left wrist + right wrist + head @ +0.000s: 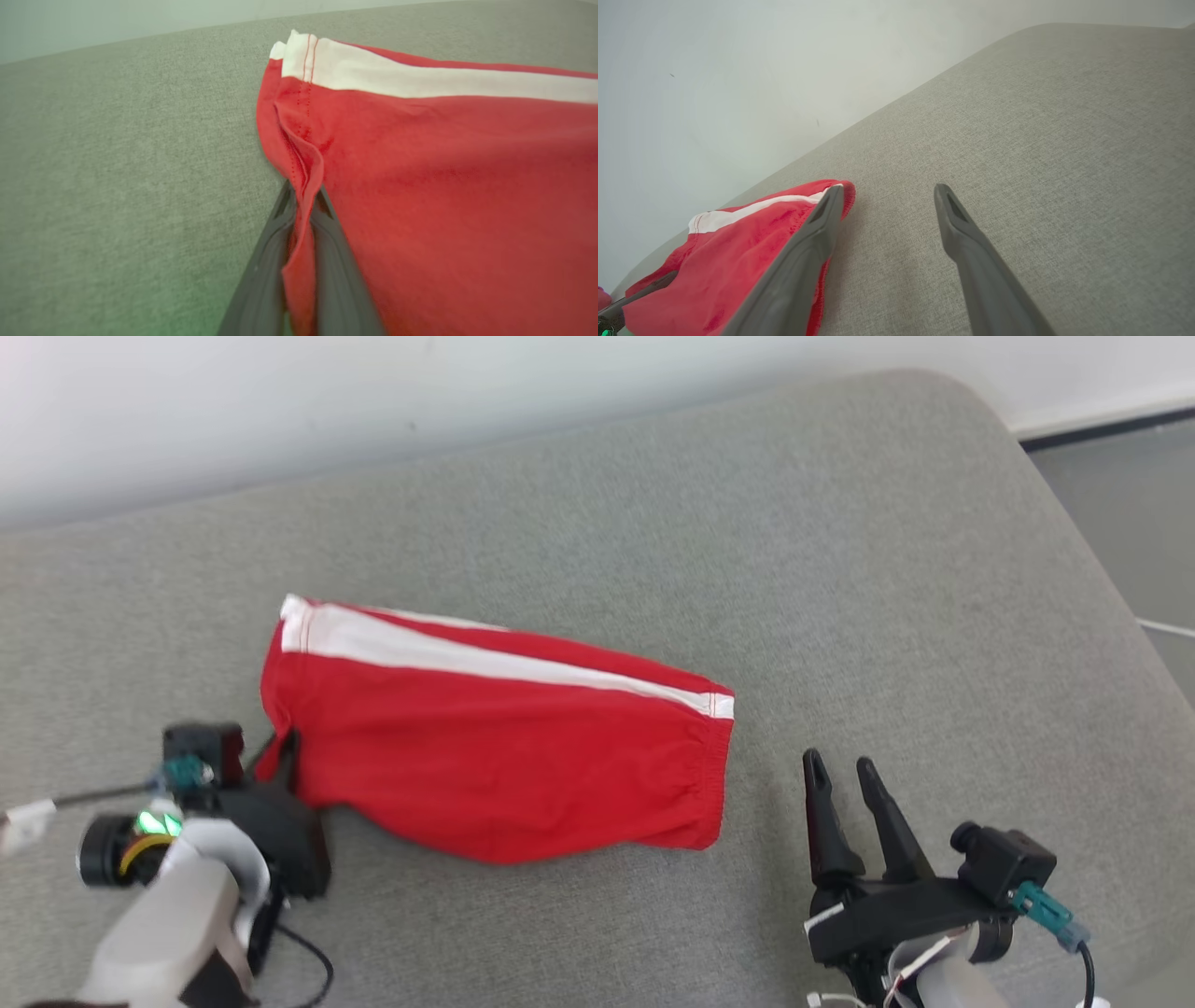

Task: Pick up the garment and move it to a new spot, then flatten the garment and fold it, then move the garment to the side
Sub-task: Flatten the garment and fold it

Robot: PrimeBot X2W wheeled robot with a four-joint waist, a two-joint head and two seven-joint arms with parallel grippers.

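Lying folded across the middle of the head view, the red garment [495,756] with its white stripe is spread on the grey cushion [840,569]. A ridge of its hem at the frame's left is pinched between the closed fingers of the left gripper [286,751]. The right gripper [845,775] is held with fingers apart and empty, just beside the waistband end at lower right. The move aside seems not to have begun yet; the waistband should probably be gripped too, so the fold is carried level and not dragged open.
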